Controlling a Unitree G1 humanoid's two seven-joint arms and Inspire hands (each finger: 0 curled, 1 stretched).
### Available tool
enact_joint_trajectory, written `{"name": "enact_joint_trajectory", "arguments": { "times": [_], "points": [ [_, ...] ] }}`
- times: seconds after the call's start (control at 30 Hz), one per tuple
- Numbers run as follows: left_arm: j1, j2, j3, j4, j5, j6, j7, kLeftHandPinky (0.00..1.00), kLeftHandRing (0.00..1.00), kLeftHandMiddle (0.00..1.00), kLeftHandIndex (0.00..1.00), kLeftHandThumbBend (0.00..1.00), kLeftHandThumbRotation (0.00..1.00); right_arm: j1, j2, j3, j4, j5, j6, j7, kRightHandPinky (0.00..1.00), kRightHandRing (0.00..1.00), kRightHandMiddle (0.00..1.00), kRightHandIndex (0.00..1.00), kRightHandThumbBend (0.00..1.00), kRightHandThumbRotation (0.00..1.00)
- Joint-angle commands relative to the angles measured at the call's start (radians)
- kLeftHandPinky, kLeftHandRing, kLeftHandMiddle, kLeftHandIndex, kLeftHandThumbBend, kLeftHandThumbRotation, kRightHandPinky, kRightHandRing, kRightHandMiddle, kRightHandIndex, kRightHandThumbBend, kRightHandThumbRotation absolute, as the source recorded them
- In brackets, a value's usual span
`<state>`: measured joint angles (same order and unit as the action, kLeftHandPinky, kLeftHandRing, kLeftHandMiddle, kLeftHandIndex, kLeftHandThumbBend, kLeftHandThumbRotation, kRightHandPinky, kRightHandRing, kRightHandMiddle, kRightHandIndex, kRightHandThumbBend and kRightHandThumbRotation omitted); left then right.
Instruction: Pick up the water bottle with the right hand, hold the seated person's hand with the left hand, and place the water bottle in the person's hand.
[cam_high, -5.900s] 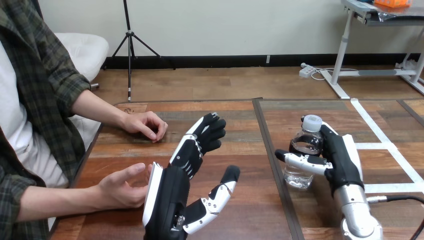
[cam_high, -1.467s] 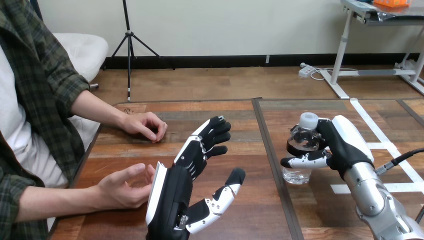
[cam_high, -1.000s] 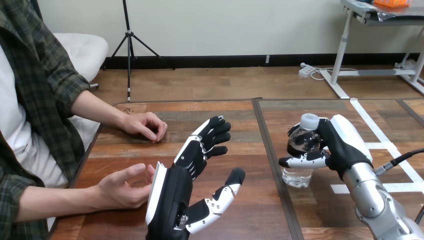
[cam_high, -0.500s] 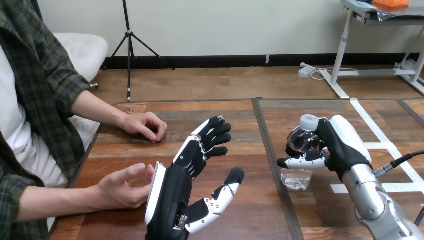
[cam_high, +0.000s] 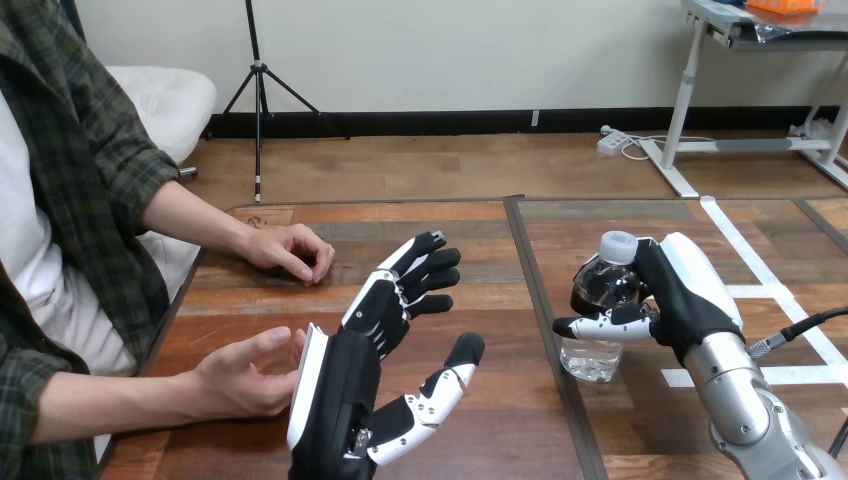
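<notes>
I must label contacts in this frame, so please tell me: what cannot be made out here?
1. Head view: whether the left hand touches the person's near hand; its back covers their fingertips.
2. Head view: the right side of the bottle, hidden by the right hand.
3. Head view: whether the bottle's base rests on the table or hangs just above it.

A brown wood table is spread out under the left hand. A dark strip is set into it between the left hand and the right hand. White tape lines are stuck down just right of the right hand.
</notes>
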<state>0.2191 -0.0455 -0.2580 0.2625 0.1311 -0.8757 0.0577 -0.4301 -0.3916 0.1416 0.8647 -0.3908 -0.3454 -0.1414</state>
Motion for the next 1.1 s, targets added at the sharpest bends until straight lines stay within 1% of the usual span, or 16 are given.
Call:
{"name": "enact_joint_trajectory", "arguments": {
  "times": [0.0, 0.37, 0.7, 1.07],
  "points": [
    [0.004, -0.041, -0.008, -0.039, -0.003, -0.013, 0.010, 0.71, 0.77, 0.79, 0.83, 0.39, 0.00, -0.051, 0.010, -0.025, -0.043, 0.024, -0.050, -0.042, 0.48, 0.46, 0.49, 0.49, 0.76, 0.00],
    [0.000, -0.037, -0.005, -0.041, 0.001, -0.001, 0.016, 0.71, 0.77, 0.79, 0.82, 0.39, 0.00, -0.054, 0.012, -0.025, -0.047, 0.020, -0.055, -0.057, 0.48, 0.46, 0.49, 0.48, 0.76, 0.00],
    [-0.005, -0.029, -0.006, -0.047, -0.010, 0.006, 0.006, 0.72, 0.77, 0.79, 0.82, 0.38, 0.00, -0.056, 0.007, -0.020, -0.056, 0.012, -0.075, -0.069, 0.47, 0.46, 0.49, 0.48, 0.77, 0.00],
    [-0.011, -0.023, 0.006, -0.053, 0.003, 0.008, 0.011, 0.69, 0.75, 0.77, 0.79, 0.39, 0.00, -0.054, 0.004, -0.020, -0.082, 0.009, -0.081, -0.073, 0.46, 0.46, 0.49, 0.47, 0.77, 0.00]
  ]
}}
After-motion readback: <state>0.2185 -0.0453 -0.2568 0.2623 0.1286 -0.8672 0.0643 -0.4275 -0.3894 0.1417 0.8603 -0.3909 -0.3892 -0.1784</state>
